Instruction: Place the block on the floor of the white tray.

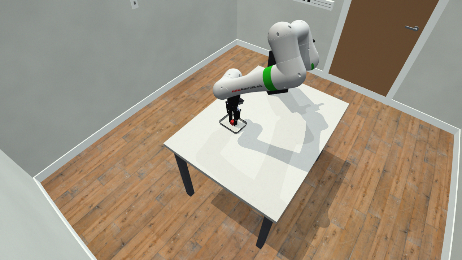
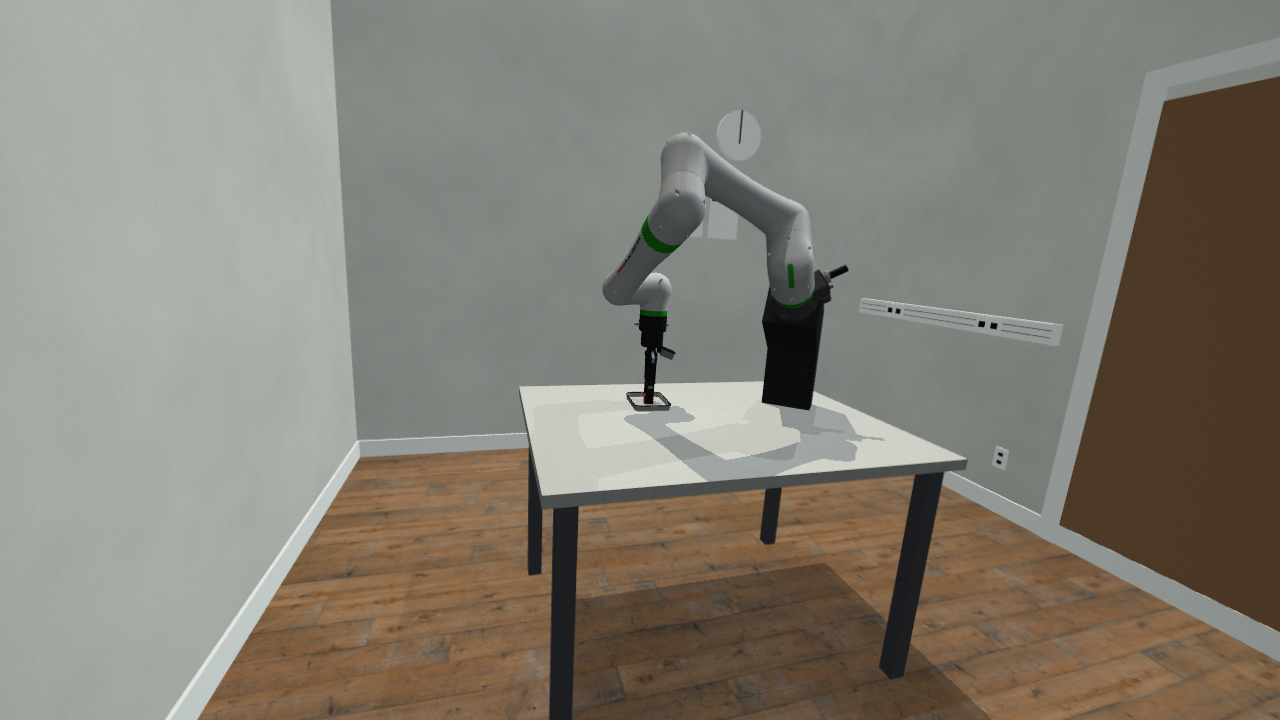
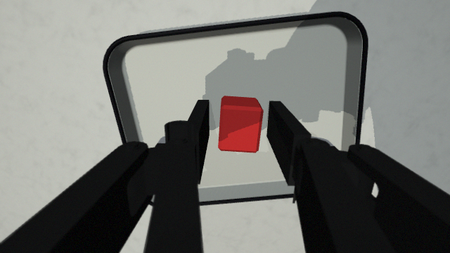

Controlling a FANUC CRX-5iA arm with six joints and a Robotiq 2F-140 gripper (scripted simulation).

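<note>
1. Your pincer (image 3: 238,116) hangs straight down over the white tray (image 3: 116,91). Its black fingers stand partly open, with a visible gap on each side of the red block (image 3: 240,124). It has hold of nothing.
2. The block sits between the two fingertips, touching neither, and rests on the tray floor with one flat face down (a lit lower band and a shaded top show on it).
3. The tray's dark rounded rim runs all around the pincer: the far edge lies beyond the fingertips, the near edge passes under the finger links, and the side walls stand well out to either side.
4. In the top view you see the gripper (image 1: 233,120) low inside the tray (image 1: 223,123), with the block (image 1: 231,122) a small red spot at its tips.
5. In the exterior view the pincer (image 2: 650,386) points down into the tray (image 2: 633,404), near the far left part of the white table (image 2: 805,447). The block is too small to make out there.
6. The white arm (image 1: 252,84) reaches out from its black pedestal (image 2: 792,367), behind and to one side of the pincer (the arm's shadow falls across the table top).
</note>
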